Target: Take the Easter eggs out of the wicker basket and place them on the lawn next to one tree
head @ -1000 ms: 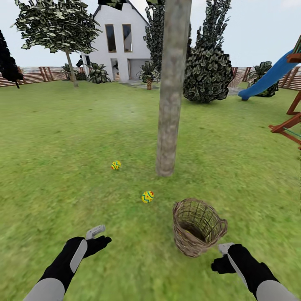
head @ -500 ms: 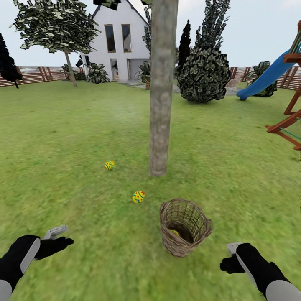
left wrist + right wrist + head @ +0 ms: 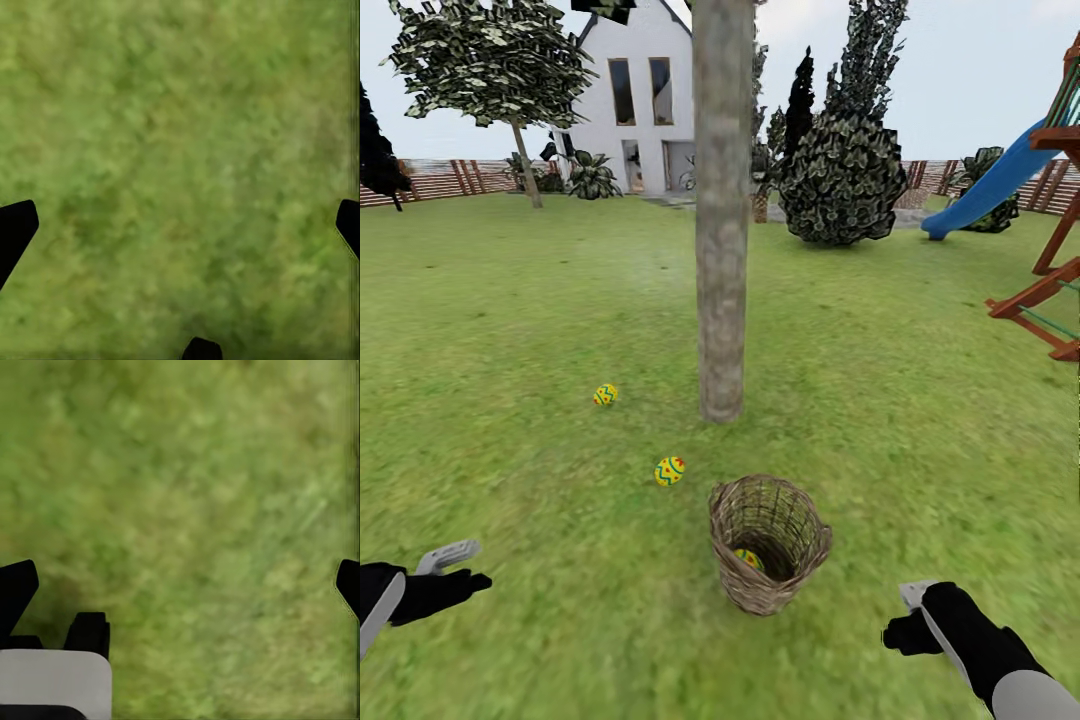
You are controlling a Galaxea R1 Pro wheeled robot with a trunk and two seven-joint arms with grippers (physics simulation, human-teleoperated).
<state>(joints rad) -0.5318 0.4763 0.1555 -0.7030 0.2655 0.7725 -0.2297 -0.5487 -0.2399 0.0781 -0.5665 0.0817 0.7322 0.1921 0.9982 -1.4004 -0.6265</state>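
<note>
Head view puts the wicker basket (image 3: 768, 545) ahead of my right gripper (image 3: 908, 612) and a little to its inner side, near but apart, with the last egg (image 3: 748, 559) lying deep inside it. I judge that egg light, hard-shelled, smooth and prone to roll, so I'd pinch it across its middle, reaching down through the open mouth; the basket looks light enough to tip if nudged. Two eggs (image 3: 669, 470) (image 3: 605, 395) already sit on the lawn (image 3: 510, 300) by the tree (image 3: 721, 250). Both wrist views show fingertips spread wide over bare grass, so the right gripper and left gripper (image 3: 455, 568) are fully parted, holding nothing.
</note>
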